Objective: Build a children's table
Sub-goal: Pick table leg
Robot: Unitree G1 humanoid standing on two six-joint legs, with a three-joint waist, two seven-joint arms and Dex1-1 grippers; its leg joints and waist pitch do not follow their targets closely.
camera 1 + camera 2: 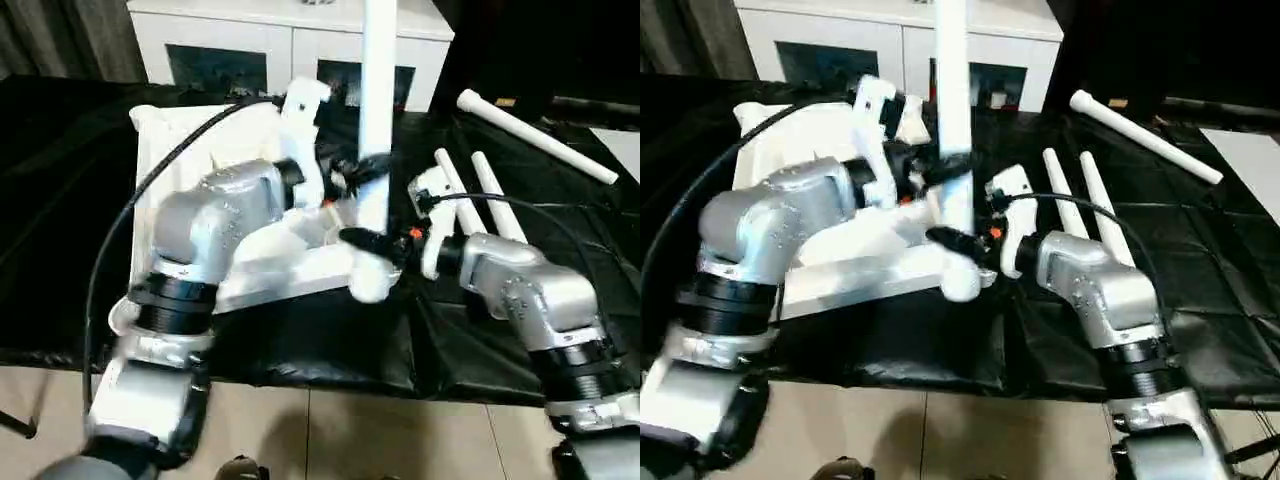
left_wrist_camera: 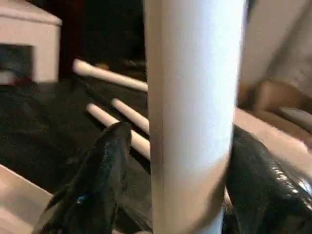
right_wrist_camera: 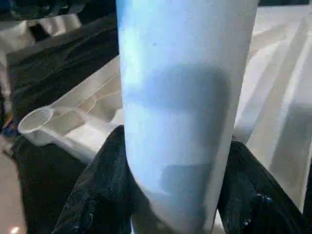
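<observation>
The children's table top [image 1: 185, 135] lies underside up on the black cloth. One white leg [image 1: 378, 80] is held upright in the air at its near right corner. My left gripper [image 1: 365, 170] reaches across the top and sits around this leg partway up. In the left wrist view one black finger [image 2: 102, 180] stands a little off the leg [image 2: 195, 122], so the gripper is open. My right gripper [image 1: 375, 243] is shut on the leg low down near its base, and both fingers [image 3: 102, 195] press against the leg [image 3: 185, 97] above the ribbed underside [image 3: 273, 112].
Two loose legs [image 1: 497, 200] lie side by side on the cloth just behind my right wrist, and a third leg [image 1: 540, 137] lies farther back right. A white cabinet [image 1: 290, 35] with glass doors stands behind. The cloth's front edge drops to the tiled floor [image 1: 400, 440].
</observation>
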